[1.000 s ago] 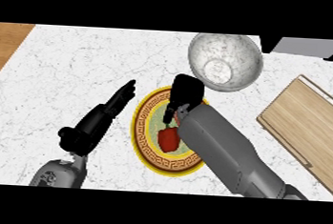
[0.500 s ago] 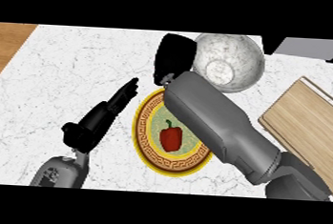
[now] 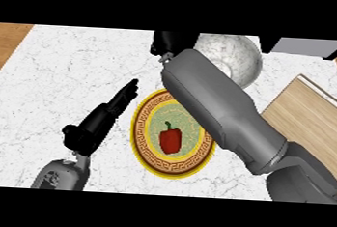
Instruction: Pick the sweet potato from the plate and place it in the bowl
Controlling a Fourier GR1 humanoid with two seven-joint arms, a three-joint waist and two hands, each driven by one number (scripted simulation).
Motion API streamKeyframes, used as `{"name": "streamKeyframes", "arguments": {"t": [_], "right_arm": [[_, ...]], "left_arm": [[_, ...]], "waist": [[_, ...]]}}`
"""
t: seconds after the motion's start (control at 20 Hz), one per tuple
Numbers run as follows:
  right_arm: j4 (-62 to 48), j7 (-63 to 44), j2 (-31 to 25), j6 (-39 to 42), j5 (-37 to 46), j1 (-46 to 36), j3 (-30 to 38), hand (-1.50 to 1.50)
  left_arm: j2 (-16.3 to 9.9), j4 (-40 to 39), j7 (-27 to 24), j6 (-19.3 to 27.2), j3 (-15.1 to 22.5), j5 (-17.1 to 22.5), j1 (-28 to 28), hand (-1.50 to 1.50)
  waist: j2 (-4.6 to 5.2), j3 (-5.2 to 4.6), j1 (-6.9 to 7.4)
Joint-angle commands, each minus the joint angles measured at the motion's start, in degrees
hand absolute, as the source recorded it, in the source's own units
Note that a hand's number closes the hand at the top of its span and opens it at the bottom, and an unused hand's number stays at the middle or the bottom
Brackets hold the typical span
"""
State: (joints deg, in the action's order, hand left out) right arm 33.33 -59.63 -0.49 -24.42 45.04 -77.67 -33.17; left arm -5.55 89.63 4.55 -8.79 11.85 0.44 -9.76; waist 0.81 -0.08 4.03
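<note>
Head view – right forearm [image 3: 221, 113] crossing plate [image 3: 143, 133], bowl [image 3: 238, 58], red pepper [image 3: 171, 139], cutting board [image 3: 313, 128]

Light is bright and even across the white marble counter [image 3: 67, 66], with no clear single source. Shadows are soft and faint: a slight darkening lies under the right forearm [image 3: 221, 118] along the plate [image 3: 143, 133] rim, and the grey bowl [image 3: 238, 61] shades gently toward its lower side. The forearm's upper surface carries a mild pale sheen, without hard glare. Edges look crisp throughout, with no motion blur. Straight lines, such as the wooden board [image 3: 313, 123] edge, stay straight near the borders.
</note>
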Motion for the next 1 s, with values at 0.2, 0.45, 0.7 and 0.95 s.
{"name": "streamKeyframes", "arguments": {"t": [0.2, 0.45, 0.7, 0.95], "right_arm": [[-11.9, -5.4, 0.4, -5.3, 5.0, -2.1, 2.1, 1.50], [-18.6, -2.9, -2.5, -11.4, 9.3, -2.1, 2.2, 1.50], [-23.2, 3.3, -4.2, -5.0, 5.5, -2.5, 7.0, 1.50], [-21.0, 12.5, -6.0, -3.9, -5.9, 5.6, 17.0, 1.50]], "left_arm": [[-1.6, -0.9, -3.8, -0.8, -1.5, -0.1, 3.4, 0.00], [-0.4, 0.6, -1.0, 0.6, -1.6, -0.4, 1.9, 0.00], [0.6, 0.3, -0.3, 1.1, -1.4, -1.2, -0.2, 0.00], [-0.4, 0.2, -1.6, 0.1, -2.4, -0.3, 1.3, 0.00]], "waist": [[-0.29, -0.02, -2.02], [-0.10, 0.03, -1.85], [0.12, 0.05, -1.60], [0.24, 0.15, -1.92]]}}
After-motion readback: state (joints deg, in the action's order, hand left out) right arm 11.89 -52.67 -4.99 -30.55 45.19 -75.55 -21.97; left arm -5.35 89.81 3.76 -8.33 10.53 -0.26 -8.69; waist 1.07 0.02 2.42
